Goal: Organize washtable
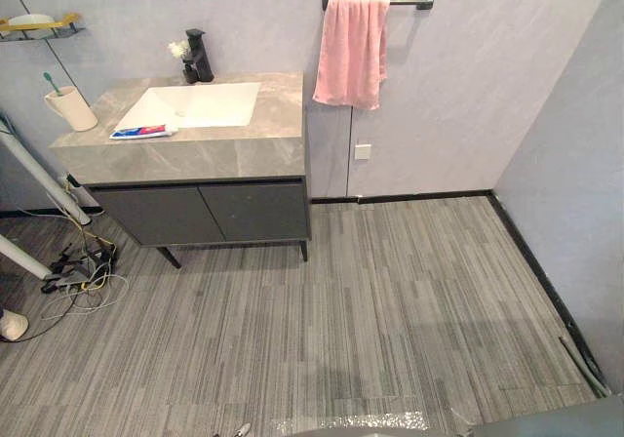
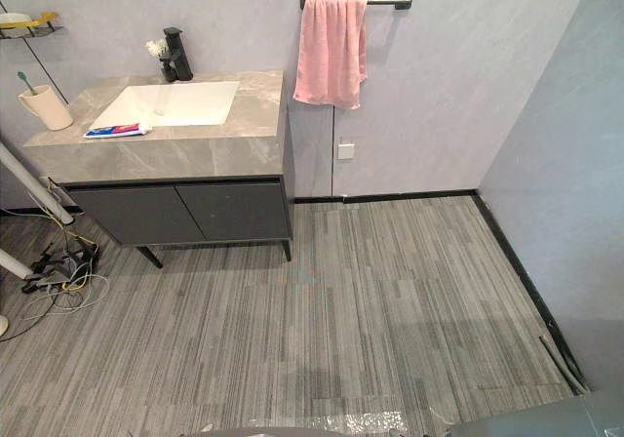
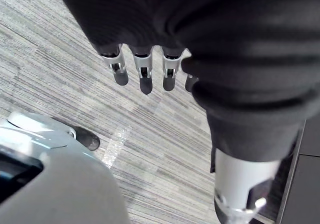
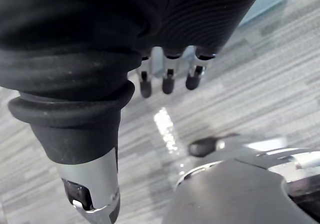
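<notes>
Right now I have both arms hanging straight down, well away from the desk [image 1: 195,152]. In its own wrist view the left robot hand [image 3: 145,66] points at the striped floor [image 3: 60,74]. Its fingers [image 3: 119,70] are loose and nearly straight, a little apart, with nothing in them and nothing touched. The right robot hand [image 4: 168,76] is the same: its fingers [image 4: 192,76] are relaxed and apart, hanging above the floor and empty.

From the head camera I count the things on the desk. One cup [image 1: 70,108] stands upright at the left end, with one green-headed toothbrush [image 1: 50,82] in it. One toothpaste tube [image 1: 143,132] lies flat at the front left corner of the white basin [image 1: 200,103]; I cannot tell whether it rests on the rim or just beside it. One black tap [image 1: 198,57] stands behind the basin. Under the top are two dark cabinet doors [image 1: 253,211], both closed. On the wall to the right, one pink towel [image 1: 352,50] hangs over one black bar [image 1: 409,1], apart from the desk.
</notes>
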{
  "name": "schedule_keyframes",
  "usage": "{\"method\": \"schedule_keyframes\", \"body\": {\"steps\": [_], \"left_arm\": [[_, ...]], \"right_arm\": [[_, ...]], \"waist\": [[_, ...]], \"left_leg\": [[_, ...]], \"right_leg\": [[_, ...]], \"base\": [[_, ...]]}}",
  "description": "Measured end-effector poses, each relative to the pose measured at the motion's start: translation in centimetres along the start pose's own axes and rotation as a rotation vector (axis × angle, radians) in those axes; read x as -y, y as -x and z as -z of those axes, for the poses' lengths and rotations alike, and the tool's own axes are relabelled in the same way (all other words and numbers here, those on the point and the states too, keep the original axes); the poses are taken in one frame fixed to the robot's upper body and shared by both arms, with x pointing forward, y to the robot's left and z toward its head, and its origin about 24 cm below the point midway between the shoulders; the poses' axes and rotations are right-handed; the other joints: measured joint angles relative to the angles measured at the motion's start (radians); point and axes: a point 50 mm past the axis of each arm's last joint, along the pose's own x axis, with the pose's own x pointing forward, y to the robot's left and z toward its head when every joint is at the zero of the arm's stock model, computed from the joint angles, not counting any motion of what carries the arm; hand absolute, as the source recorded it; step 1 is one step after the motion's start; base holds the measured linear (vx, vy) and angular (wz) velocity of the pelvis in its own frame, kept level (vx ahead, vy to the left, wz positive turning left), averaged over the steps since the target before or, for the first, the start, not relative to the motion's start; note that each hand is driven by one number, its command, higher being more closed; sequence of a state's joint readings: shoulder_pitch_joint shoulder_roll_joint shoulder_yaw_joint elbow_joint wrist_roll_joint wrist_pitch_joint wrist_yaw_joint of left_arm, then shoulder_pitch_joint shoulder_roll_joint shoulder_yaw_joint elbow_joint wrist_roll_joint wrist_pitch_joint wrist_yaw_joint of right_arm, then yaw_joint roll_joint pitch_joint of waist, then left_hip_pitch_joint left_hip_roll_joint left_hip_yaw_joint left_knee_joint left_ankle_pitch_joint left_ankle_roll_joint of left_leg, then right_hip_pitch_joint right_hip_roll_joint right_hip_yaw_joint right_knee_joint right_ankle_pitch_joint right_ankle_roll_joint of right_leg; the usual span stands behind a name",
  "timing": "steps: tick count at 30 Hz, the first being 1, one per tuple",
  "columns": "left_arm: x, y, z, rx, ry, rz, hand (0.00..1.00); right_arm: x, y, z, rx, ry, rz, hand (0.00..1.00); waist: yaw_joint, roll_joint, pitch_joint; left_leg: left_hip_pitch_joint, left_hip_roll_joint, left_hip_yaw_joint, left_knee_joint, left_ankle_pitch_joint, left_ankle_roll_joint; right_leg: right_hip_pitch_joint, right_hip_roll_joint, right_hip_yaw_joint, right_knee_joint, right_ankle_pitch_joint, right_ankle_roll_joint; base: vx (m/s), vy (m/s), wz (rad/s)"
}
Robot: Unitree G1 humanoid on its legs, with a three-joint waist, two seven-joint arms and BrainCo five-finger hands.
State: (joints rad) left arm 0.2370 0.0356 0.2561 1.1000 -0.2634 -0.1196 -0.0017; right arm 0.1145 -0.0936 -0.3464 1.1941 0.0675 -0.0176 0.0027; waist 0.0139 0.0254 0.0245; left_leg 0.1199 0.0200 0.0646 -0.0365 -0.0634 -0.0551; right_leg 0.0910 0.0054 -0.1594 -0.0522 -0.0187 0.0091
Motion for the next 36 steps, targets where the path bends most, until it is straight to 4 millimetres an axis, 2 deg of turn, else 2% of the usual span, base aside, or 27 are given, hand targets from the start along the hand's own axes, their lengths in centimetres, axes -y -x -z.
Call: {"method": "schedule_keyframes", "body": {"steps": [14, 19, 36], "left_arm": [[-0.03, -0.02, -0.11, 0.004, -0.001, 0.000, 0.00], [-0.18, -0.08, -0.52, 0.019, -0.004, -0.002, 0.00], [-0.18, -0.08, -0.51, 0.020, -0.004, -0.003, 0.00]], "right_arm": [[-0.27, -0.04, -0.23, 0.008, -0.002, -0.006, 0.00], [-0.78, -0.11, -0.60, 0.017, -0.004, -0.019, 0.00], [-0.88, -0.10, -0.59, 0.018, -0.005, -0.021, 0.00]], "waist": [[0.000, -0.007, 0.006], [0.000, -0.022, 0.022], [0.000, -0.021, 0.022]], "left_leg": [[0.017, 0.020, 0.013, -0.015, 0.000, 0.000], [0.027, 0.020, 0.017, -0.018, -0.001, 0.000], [0.027, 0.021, 0.017, -0.016, -0.001, 0.000]], "right_leg": [[0.018, 0.021, 0.001, -0.023, 0.006, -0.004], [0.027, 0.020, 0.003, -0.025, 0.005, -0.002], [0.027, 0.020, 0.002, -0.026, 0.002, 0.002]], "base": [[-0.01, -0.010, -0.01], [-0.02, 0.007, -0.01], [-0.01, 0.001, 0.00]]}}
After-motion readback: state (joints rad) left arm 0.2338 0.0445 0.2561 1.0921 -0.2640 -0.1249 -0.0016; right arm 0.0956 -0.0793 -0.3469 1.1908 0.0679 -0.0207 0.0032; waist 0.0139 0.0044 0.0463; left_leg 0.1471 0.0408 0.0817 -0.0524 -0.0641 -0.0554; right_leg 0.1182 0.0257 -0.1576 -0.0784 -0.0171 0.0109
